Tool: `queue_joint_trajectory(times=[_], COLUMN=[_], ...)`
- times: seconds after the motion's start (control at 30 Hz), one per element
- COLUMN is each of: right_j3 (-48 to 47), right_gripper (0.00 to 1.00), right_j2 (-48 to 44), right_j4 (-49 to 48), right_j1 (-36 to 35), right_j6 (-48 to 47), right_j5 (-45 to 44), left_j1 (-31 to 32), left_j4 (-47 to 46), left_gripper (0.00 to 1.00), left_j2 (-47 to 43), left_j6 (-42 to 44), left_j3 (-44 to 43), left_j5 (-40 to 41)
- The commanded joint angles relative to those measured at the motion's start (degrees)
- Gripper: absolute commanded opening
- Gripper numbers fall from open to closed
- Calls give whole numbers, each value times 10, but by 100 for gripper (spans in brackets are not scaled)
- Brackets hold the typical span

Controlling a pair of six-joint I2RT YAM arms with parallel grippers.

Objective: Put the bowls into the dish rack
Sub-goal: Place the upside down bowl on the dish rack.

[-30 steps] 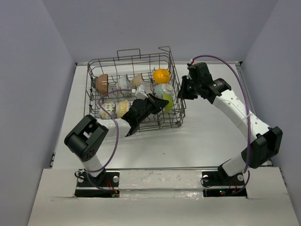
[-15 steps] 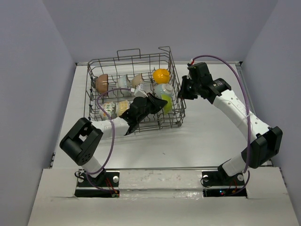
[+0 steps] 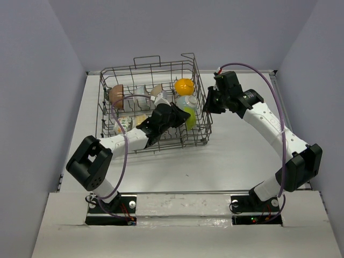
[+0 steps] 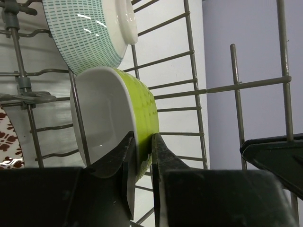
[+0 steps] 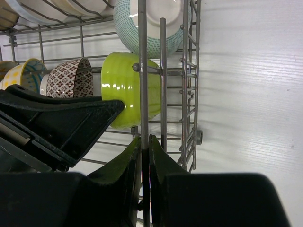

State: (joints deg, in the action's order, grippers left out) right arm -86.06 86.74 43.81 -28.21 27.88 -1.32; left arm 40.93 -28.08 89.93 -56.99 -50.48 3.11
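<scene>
The dish rack [image 3: 200, 102] stands on the far half of the table [image 3: 236, 156]. My left arm [image 3: 134, 141] reaches over its near wall and covers its middle, so I cannot make out any bowls under that arm.

Every bowl I can see is inside the rack, set on edge among the tines. There is a brown bowl [image 3: 116, 94] at the far left, with two pale ones beside it that are too small to tell apart. An orange-yellow bowl [image 3: 184, 86] sits at the far right and a floral bowl [image 3: 122, 124] at the near left.

Along the right side, a teal-dashed bowl [image 5: 156, 21] stands just beyond the green bowl [image 5: 125, 87]. A red-brown patterned bowl [image 5: 71, 78] is next to the green one on its left. The bowls further left are cut off in my right wrist view.

My left gripper [image 4: 143, 140] straddles the green bowl's rim, one finger in the white hollow and the other against the green outside. The fingers stand slightly apart with the wall between them, and I cannot tell whether they press on it.

My right gripper [image 5: 144, 141] is outside the rack's right wall. Its fingers are pinched together on the top rail of that wall.
</scene>
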Motion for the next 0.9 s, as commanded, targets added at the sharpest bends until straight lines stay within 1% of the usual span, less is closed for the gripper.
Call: queue_joint_trajectory(times=[0.0, 0.1, 0.23, 0.3, 0.47, 0.63, 0.87], right_j3=[11, 11, 13, 14, 16, 18, 22], right_gripper=[15, 15, 15, 15, 15, 15, 15], right_j2=[22, 22, 21, 21, 22, 22, 20], right_j4=[-5, -5, -5, -5, -7, -9, -11], right_j1=[7, 7, 2, 2, 2, 2, 2], right_j6=[-18, -18, -19, -19, -18, -17, -16], right_j5=[-32, -32, -33, -32, -31, -30, -30], left_j1=[-14, -14, -14, -13, -15, -15, -15], left_j4=[149, 165, 183, 191, 199, 212, 216], left_gripper=[22, 22, 25, 30, 33, 38, 38], left_j2=[-9, -3, -2, -1, -3, 0, 2], left_j6=[60, 66, 69, 72, 76, 82, 87], left_j3=[-46, -60, -62, -62, -55, -55, -48], left_j5=[78, 80, 89, 92, 95, 96, 93])
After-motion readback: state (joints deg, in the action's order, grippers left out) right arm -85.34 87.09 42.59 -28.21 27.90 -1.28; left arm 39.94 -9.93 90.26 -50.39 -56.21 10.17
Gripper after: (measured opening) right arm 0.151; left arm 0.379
